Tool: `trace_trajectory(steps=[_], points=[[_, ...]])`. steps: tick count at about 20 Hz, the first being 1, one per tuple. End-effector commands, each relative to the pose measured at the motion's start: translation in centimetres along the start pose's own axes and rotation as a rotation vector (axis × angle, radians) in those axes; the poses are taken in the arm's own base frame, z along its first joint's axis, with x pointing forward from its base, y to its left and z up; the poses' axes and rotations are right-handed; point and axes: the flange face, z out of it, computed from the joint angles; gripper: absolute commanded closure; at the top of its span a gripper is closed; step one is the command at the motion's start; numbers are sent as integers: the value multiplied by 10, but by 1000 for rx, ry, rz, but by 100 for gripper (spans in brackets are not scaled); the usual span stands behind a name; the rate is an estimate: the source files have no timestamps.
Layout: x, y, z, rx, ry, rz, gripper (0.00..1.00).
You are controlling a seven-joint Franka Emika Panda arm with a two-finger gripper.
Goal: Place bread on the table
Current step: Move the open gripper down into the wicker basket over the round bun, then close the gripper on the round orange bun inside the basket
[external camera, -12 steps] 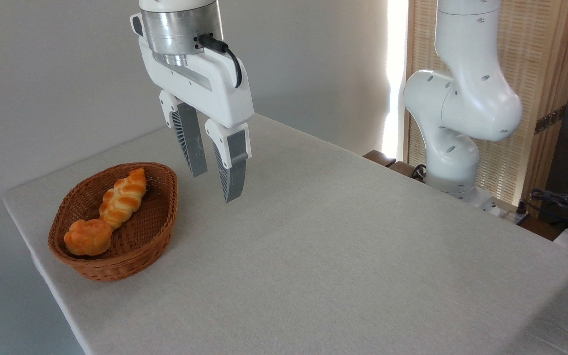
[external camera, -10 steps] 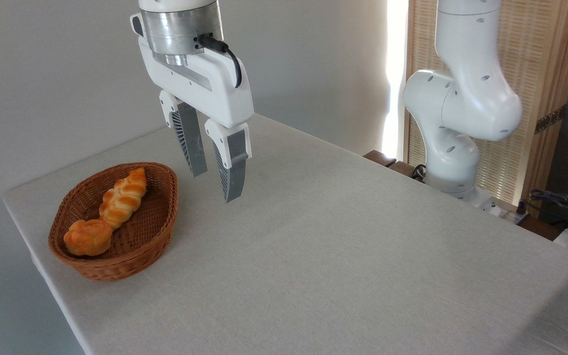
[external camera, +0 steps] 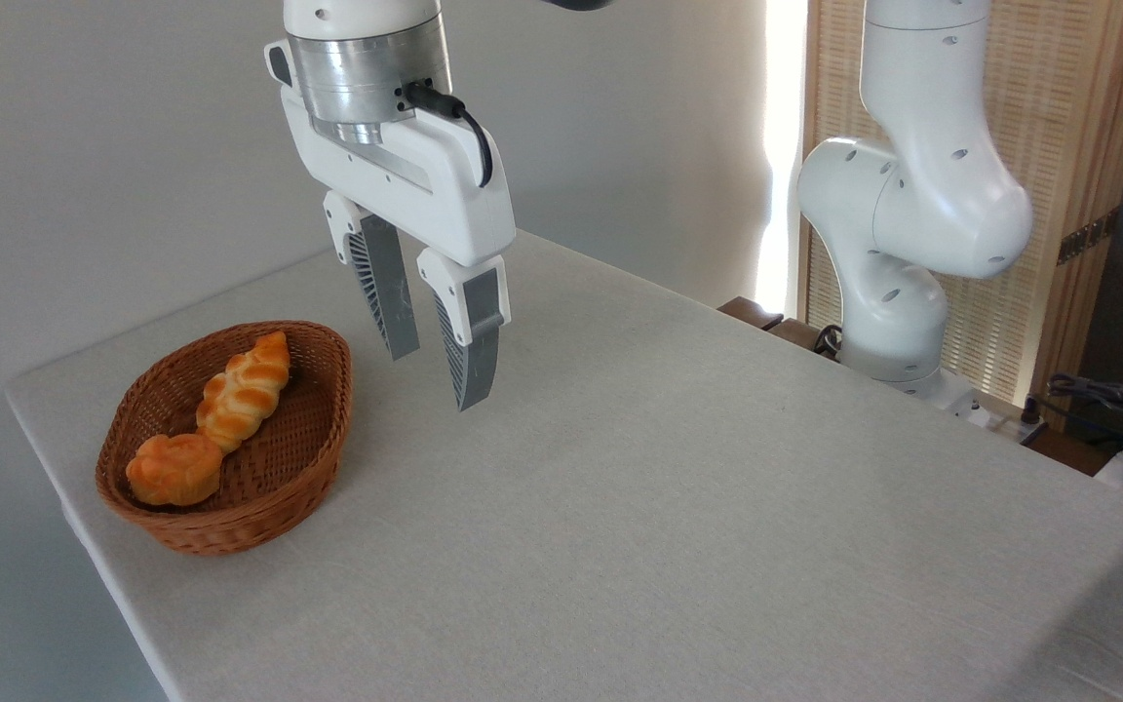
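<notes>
The bread (external camera: pixel 174 469), a small round orange-golden bun, lies at the near end of a brown wicker basket (external camera: pixel 314 444) on the left of the table (external camera: pixel 678 507). My gripper (external camera: pixel 438 381) hangs above the table just right of the basket, well clear of the bun. It is open, its grey fingers (external camera: pixel 472 353) pointing down with nothing between them.
A longer braided golden loaf (external camera: pixel 243 389) lies in the basket behind the bun. The arm's white base (external camera: pixel 898 322) stands at the table's far right edge. Cables and gear (external camera: pixel 1122 409) sit beyond it at the right.
The gripper has shifted slightly to the right and a little lower. It stays open. The bun and loaf have not moved.
</notes>
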Motion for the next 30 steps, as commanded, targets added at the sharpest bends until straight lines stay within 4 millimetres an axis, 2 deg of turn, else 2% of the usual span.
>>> trace_trajectory(steps=[1,4,10,14,18,21,23,26,30], points=[[10,7,7,-27,22,3,0],[18,15,22,-55,54,1,0],[32,19,28,-24,103,11,0],[87,34,45,-32,294,-22,0],[149,61,85,32,417,38,0],[177,75,116,58,458,67,0],[195,93,138,50,473,96,0],[211,104,168,52,489,119,0],[216,104,188,102,451,178,0]])
